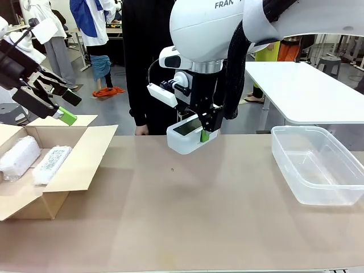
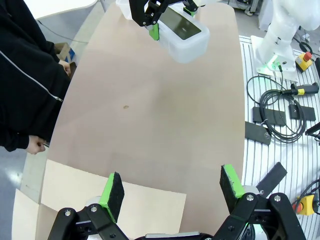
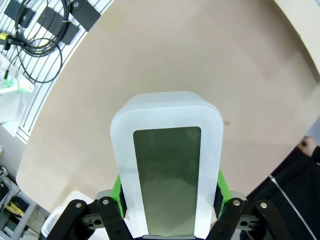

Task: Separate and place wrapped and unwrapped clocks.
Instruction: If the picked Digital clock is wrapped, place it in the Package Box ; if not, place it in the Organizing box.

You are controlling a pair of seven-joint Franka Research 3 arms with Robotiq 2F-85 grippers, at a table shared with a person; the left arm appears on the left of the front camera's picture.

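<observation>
The bare clock (image 1: 185,135) hangs above the middle of the tabletop (image 1: 187,216), gripped across its short sides by the right claw (image 1: 203,129), its long axis running out along the fingers. The clear bin (image 1: 315,165) sits at three o'clock from it, nearer this arm. Two wrapped bundles (image 1: 34,159) lie in the cardboard box (image 1: 79,165) at nine o'clock, under the released left claw (image 1: 57,102).

Left pincer (image 2: 172,192) gapes over a cardboard flap (image 2: 100,200) (right pincer (image 2: 167,17) grips white clock (image 2: 182,32)).
</observation>
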